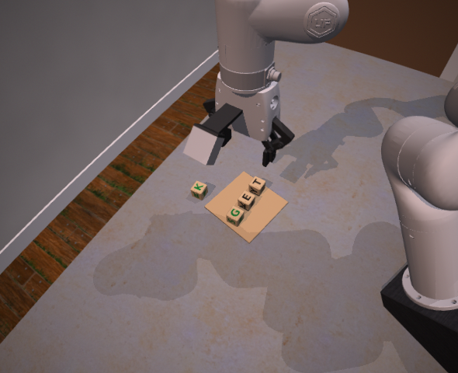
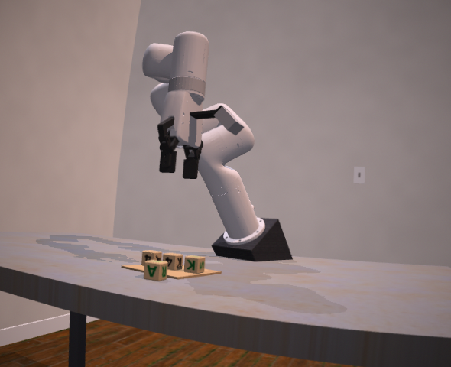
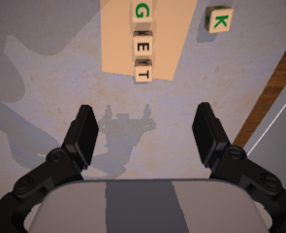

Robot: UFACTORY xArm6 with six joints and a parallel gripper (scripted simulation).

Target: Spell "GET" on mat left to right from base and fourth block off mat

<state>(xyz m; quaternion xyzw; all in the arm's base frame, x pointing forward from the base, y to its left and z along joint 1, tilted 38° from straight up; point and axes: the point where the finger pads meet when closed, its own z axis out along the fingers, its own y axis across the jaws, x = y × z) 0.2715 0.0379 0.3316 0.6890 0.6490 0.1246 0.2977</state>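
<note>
A tan mat (image 1: 246, 211) lies flat on the table. Three wooden blocks stand on it in a straight, close row: G (image 1: 234, 215), E (image 1: 246, 200) and T (image 1: 257, 185). The T block sits close to the mat's far edge. The wrist view shows the same row of G (image 3: 143, 12), E (image 3: 143, 46) and T (image 3: 143, 74). The K block (image 1: 199, 189) lies on the bare table beside the mat, apart from it; it also shows in the wrist view (image 3: 218, 19). My gripper (image 1: 245, 148) (image 3: 144, 116) hangs well above the table, beyond the T end of the row. It is wide open and empty.
The arm's black base (image 1: 434, 317) stands at the table's near right. The table edge and a wooden floor (image 1: 81, 224) run along the left, past the K block. In the exterior view the gripper (image 2: 178, 164) is high above the mat (image 2: 170, 271).
</note>
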